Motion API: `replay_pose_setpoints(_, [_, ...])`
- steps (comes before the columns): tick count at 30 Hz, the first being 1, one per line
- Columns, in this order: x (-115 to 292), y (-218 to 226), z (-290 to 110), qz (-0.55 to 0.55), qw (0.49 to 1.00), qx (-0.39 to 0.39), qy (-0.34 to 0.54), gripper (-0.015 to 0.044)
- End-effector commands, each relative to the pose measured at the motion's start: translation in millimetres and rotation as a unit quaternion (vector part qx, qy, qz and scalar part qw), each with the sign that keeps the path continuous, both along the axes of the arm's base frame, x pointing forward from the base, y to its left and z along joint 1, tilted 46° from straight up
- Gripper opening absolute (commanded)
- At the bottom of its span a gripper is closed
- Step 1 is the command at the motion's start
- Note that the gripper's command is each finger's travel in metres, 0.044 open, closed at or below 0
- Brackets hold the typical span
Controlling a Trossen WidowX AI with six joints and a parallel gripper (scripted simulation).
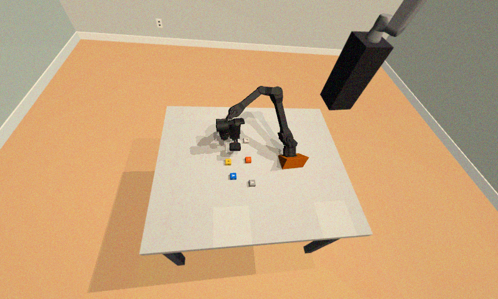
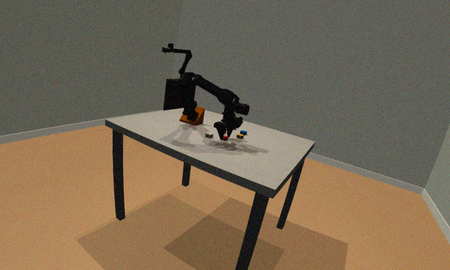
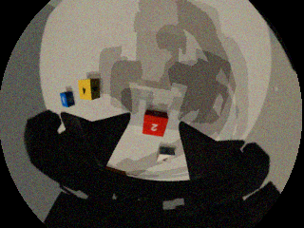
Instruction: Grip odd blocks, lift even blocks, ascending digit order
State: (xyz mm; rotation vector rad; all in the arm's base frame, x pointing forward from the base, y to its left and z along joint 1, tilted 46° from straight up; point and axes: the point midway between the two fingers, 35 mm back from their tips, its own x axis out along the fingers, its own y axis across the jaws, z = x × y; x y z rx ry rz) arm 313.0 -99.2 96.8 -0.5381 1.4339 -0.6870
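A small red block point(image 2: 225, 137) point(image 3: 155, 124) sits on the white table point(image 1: 192, 222) point(image 2: 270, 160). My gripper point(image 1: 233, 147) point(image 2: 224, 133) point(image 3: 155, 120) is low over it and open, with one finger on each side of the block and a gap showing. In the top view the gripper hides the red block. A yellow block point(image 1: 228, 161) point(image 2: 239, 136) point(image 3: 89, 89) and a blue block point(image 1: 233, 176) point(image 2: 243, 132) point(image 3: 67, 98) lie a short way off. An orange block point(image 1: 248, 159), a white block point(image 1: 246, 139) point(image 2: 208, 135) and a grey block point(image 1: 251, 182) also lie on the table. The digit on the red block is a 2.
The arm's orange base point(image 1: 293, 161) point(image 2: 192, 118) stands on the table beyond the blocks. A black pedestal carrying another arm stands behind the far right corner.
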Motion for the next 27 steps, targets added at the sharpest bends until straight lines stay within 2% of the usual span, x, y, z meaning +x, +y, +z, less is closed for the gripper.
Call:
replay_pose_setpoints(1, [0,1,2,0.001,1.0,-0.002,0.002,0.04])
replay_pose_setpoints(4, [0,23,23,0.001,1.0,-0.002,0.002,0.04])
replay_pose_setpoints(7, [0,25,25,0.001,1.0,-0.002,0.002,0.04])
replay_pose_setpoints(9, [1,32,31,0.002,1.0,-0.001,0.002,0.0348])
replay_pose_setpoints(14, [1,77,75,0.001,1.0,0.0,0.003,0.0216])
replay_pose_setpoints(18, [0,83,81,0.001,1.0,0.0,0.003,0.012])
replay_pose_setpoints(27, [1,85,79,0.001,1.0,0.0,0.003,0.012])
